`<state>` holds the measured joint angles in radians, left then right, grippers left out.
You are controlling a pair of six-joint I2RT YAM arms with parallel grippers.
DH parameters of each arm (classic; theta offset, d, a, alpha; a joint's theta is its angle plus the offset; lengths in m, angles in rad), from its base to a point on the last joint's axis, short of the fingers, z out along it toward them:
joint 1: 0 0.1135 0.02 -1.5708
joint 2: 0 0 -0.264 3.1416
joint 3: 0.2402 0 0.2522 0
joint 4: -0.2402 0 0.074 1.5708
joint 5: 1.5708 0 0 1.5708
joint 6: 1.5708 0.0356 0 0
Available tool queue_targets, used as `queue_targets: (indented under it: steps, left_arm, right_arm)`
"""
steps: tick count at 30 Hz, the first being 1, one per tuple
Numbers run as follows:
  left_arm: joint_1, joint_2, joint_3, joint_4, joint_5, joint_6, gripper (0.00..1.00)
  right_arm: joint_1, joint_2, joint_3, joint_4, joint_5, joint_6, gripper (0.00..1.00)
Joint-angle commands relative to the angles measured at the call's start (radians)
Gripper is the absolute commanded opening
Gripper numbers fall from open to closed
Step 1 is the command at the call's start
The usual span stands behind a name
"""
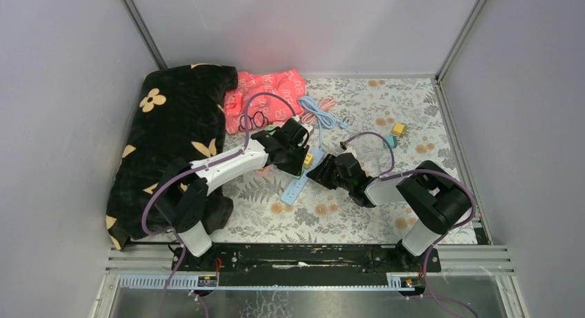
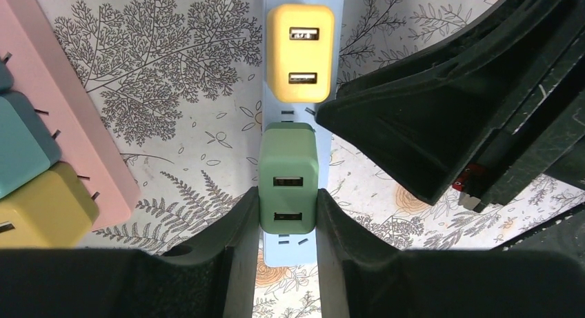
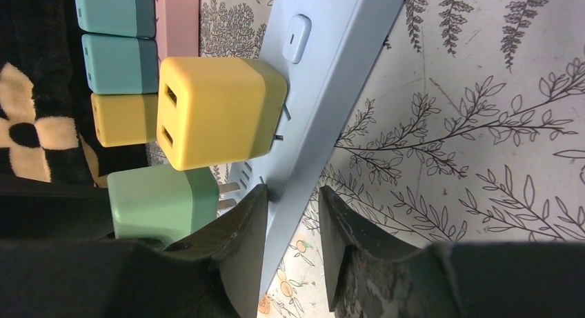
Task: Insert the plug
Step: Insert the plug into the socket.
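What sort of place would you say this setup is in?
Probably a robot test cell, not a home: plain grey walls on metal framing enclose the floral tablecloth, a mounting rail runs along the near edge, and the blue power strip and blanket look staged.

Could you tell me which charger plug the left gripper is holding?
The green plug, clamped in the left gripper; the yellow plug beside it sits ungripped.
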<state>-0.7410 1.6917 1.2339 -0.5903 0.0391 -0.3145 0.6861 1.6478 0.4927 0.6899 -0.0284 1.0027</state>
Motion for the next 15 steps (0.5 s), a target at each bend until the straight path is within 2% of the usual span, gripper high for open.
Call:
queue_targets:
  steps: [1, 15]
  left_arm:
    - [-0.008, 0.015, 0.043, -0.010, -0.034, 0.023, 0.00]
    - [-0.010, 0.032, 0.058, 0.003, -0.074, 0.025, 0.00]
  right_arm:
    - [-0.005, 0.010, 0.005, -0.021, -0.004, -0.017, 0.39]
    - [-0.005, 0.010, 0.004, -0.018, -0.017, -0.023, 0.40]
